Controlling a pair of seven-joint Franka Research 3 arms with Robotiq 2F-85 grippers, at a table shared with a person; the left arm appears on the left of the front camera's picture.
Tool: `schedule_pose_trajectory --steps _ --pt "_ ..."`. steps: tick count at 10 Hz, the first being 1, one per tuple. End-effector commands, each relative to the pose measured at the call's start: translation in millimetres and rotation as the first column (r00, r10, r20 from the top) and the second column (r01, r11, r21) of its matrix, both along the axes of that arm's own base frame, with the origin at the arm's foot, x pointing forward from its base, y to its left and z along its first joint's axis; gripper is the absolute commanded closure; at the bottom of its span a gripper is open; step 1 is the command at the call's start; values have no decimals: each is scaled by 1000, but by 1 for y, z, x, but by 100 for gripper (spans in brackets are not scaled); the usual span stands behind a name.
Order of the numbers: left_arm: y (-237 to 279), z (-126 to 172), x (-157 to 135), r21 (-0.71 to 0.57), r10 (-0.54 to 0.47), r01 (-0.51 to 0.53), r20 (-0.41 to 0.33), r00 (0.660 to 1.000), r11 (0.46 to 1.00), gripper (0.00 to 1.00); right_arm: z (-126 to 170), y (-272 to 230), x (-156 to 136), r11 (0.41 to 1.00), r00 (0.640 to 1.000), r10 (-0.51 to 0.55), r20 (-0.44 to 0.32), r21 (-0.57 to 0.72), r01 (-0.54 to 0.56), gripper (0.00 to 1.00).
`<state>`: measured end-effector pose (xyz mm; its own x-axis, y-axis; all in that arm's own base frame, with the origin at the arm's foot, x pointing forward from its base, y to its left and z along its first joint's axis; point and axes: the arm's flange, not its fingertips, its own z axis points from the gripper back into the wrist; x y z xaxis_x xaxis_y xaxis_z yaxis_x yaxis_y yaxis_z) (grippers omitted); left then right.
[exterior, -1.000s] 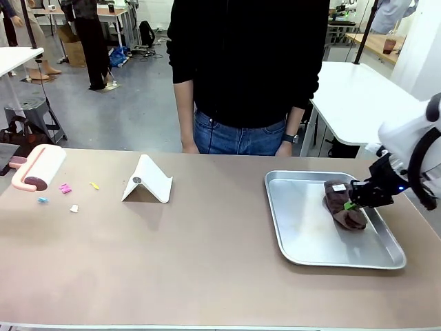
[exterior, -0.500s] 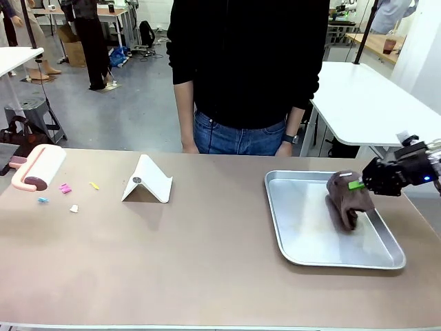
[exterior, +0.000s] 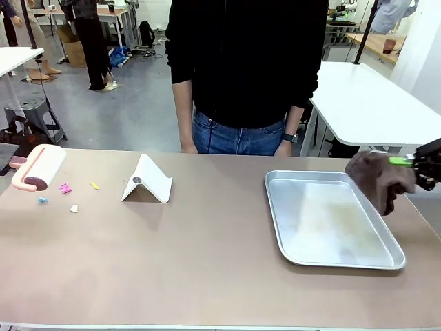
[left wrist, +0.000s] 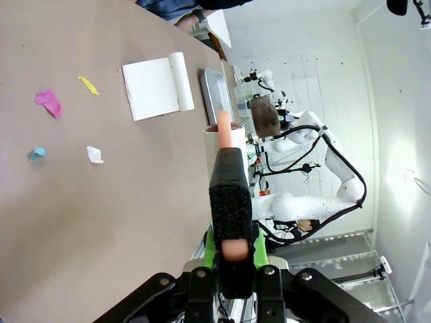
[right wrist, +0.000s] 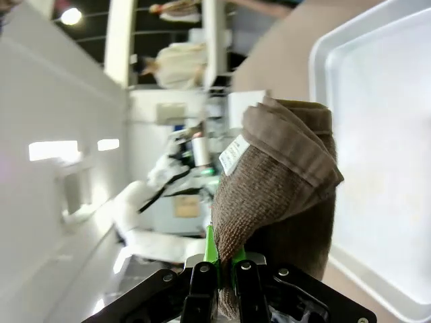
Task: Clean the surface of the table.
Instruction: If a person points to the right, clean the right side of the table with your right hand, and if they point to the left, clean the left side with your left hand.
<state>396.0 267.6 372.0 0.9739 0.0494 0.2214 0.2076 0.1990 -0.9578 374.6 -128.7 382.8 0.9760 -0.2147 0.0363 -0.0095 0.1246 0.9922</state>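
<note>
The beige-brown table (exterior: 207, 262) carries small paper scraps at its left: pink (exterior: 65, 187), yellow (exterior: 94, 185), blue (exterior: 43, 200) and white (exterior: 74, 208). A pink lint roller (exterior: 38, 169) is held up in the air at the far left. In the left wrist view my left gripper (left wrist: 234, 245) is shut on the roller's black-padded handle (left wrist: 230, 195). My right gripper (exterior: 415, 163) is shut on a brown cloth (exterior: 377, 178), which hangs above the right rim of the metal tray (exterior: 331, 227). The right wrist view shows the cloth (right wrist: 276, 182) pinched between the green pads (right wrist: 210, 252).
A white folded stand (exterior: 147, 181) sits left of centre near the far edge. A person in a black top (exterior: 244, 62) stands at the far side, hands by the table's edge. A white-topped table (exterior: 358, 96) is behind on the right.
My right gripper has lifted the brown cloth out of the tray and carried it up and to the right. The roller and scraps have not moved.
</note>
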Motion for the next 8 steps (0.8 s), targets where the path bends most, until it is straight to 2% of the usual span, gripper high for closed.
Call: schedule_pose_trajectory --steps 1,2,3,5,6,7,8 --pt "-1 5 -1 -2 0 0 -13 1000 1000 100 12 -20 -9 996 999 14 38 87 -18 93" --pt "-1 5 -1 -2 0 0 -13 1000 1000 100 20 -22 -24 998 998 -7 55 58 4 93" --pt "-1 5 -1 -2 0 0 -13 1000 1000 100 23 -15 -38 1000 996 27 90 11 -28 93" --pt "-1 5 -1 -2 0 0 -13 1000 1000 100 17 2 -45 997 990 70 122 -35 -66 93" --pt "-1 5 -1 -2 0 0 -13 1000 1000 100 13 8 -39 996 992 -30 120 -76 40 93" --pt "-1 5 -1 -2 0 0 -13 1000 1000 100 23 -14 -37 999 996 50 75 7 -51 93" --pt "-1 5 -1 -2 0 0 -13 1000 1000 100 23 -14 -37 999 996 50 75 7 -51 93"
